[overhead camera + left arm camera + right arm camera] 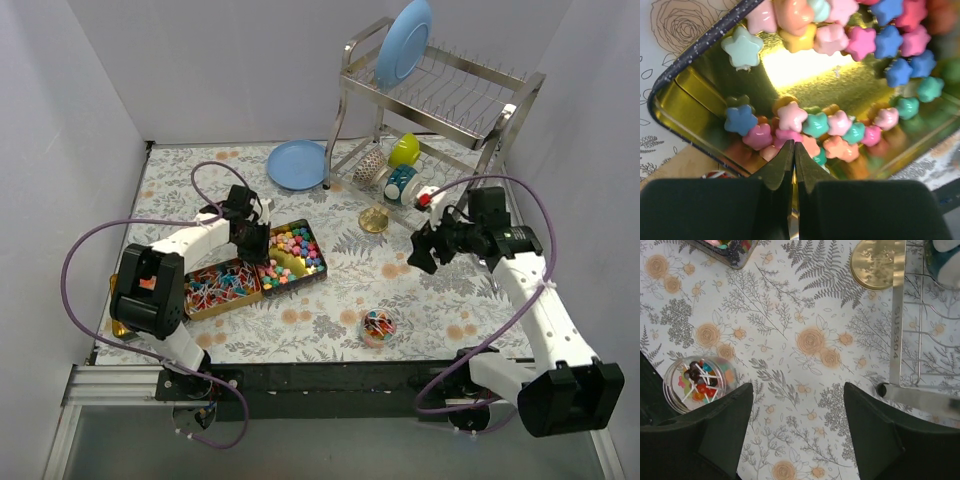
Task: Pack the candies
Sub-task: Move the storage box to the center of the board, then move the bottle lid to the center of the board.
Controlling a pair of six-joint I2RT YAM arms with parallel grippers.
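Landmark for this entry: the gold tin on the flower-print bench.

- Candies: star-shaped, in pink, blue, teal, yellow and orange. They lay inside the tin, heaped along its far side, with a thinner row against the near wall. Bare gold floor showed between the two groups.
- Left end effector: hung over the tin's left end. The wrist view showed it clenched, both fingers pressed together, nothing seen between them. The tips pointed at the near row of candies. I could not tell if they touched.
- Right end effector: well to the right of the tin, above the bench. It was released, jaws wide apart and empty.
- Second tin: butted against the left end of the landmark tin, filled with stick sweets.
- Small clear jar: near and to the right of the tin, holding a few stick sweets.
- Round gold lid: right of the tin, flat on the bench.
- Dish rack: beyond and right of the tin.
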